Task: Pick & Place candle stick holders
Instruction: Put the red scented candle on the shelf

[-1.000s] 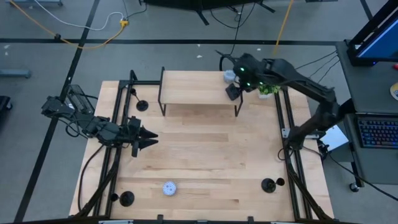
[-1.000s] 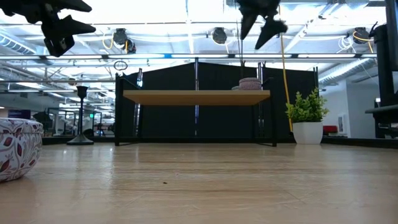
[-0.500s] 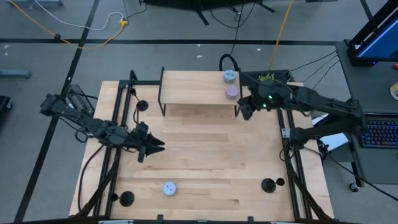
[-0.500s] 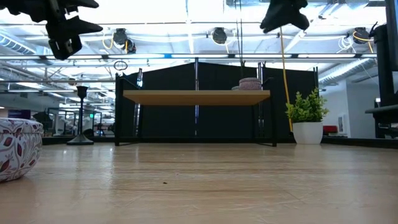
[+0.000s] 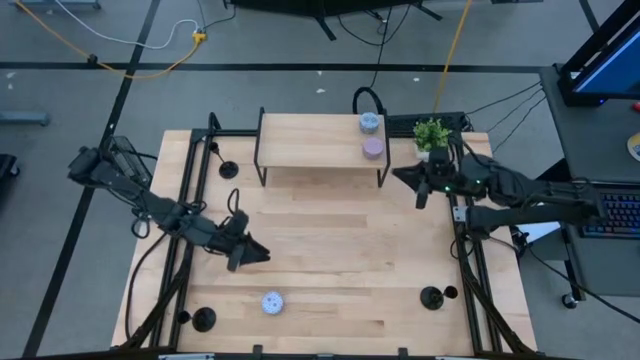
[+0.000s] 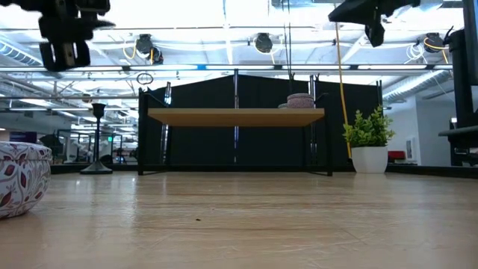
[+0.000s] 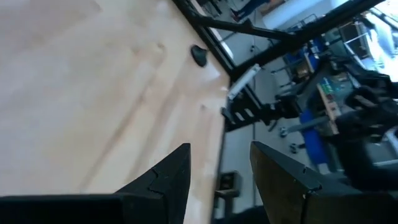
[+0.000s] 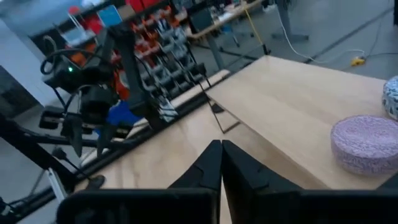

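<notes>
Holders are standing at the worktop's (image 5: 330, 260) edges: one (image 5: 228, 169) beside the shelf (image 5: 310, 140), one (image 5: 203, 320) at the near left corner, one (image 5: 432, 297) near the right rail; the low view is showing only the first (image 6: 98, 138), far off; the left wrist view is catching only one (image 7: 199, 55). Left hand (image 5: 258, 256) is hovering over bare wood, fingers spread and empty, as its wrist view is showing; right hand (image 5: 408, 176) is hanging beside the shelf's right end, fingers pressed together; two pucks (image 5: 372, 147) are sitting on the shelf.
</notes>
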Controlling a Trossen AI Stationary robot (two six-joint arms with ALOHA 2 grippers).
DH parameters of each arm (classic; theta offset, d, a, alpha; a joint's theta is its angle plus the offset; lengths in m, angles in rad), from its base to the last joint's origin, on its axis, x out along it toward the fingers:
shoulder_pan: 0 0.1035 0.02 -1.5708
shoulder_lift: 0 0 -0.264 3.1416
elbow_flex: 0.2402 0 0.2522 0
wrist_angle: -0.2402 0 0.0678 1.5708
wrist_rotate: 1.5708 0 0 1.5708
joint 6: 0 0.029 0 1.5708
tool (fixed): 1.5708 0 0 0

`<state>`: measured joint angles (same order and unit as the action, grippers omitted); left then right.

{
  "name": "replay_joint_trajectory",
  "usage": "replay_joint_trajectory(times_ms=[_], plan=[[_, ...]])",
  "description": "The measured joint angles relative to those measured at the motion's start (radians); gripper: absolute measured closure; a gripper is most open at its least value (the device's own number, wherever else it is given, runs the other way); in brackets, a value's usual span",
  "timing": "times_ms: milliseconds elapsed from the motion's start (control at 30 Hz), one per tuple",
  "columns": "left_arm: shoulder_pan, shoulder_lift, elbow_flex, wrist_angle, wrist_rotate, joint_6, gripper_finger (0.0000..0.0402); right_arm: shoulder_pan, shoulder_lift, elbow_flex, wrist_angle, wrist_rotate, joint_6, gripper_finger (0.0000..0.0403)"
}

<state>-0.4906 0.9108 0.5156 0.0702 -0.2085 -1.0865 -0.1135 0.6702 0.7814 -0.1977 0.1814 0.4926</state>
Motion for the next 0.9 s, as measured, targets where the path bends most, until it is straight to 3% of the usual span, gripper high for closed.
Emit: replay_joint_trajectory(times_ms=[133, 500, 600, 767, 900], plan=[[-0.031, 0.047, 0.098, -0.095, 0.008, -0.068, 0.0231, 0.0, -0.054, -0.046, 0.006, 0.001, -0.006, 0.0402], [-0.075, 0.267, 0.462, -0.611, 0.148, -0.235, 0.0232, 0.0, -0.131, -0.131, 0.062, -0.001, -0.113, 0.0402], [-0.075, 0.326, 0.503, -0.688, 0.211, -0.291, 0.0232, 0.0, -0.164, -0.179, 0.122, -0.005, -0.132, 0.0402], [-0.075, 0.401, 0.51, -0.706, 0.338, -0.43, 0.0232, 0.0, -0.235, -0.272, 0.194, -0.099, -0.142, 0.0402], [-0.075, 0.443, 0.51, -0.711, 0.437, -0.544, 0.0232, 0.0, -0.288, -0.321, 0.197, -0.11, -0.14, 0.0402]])
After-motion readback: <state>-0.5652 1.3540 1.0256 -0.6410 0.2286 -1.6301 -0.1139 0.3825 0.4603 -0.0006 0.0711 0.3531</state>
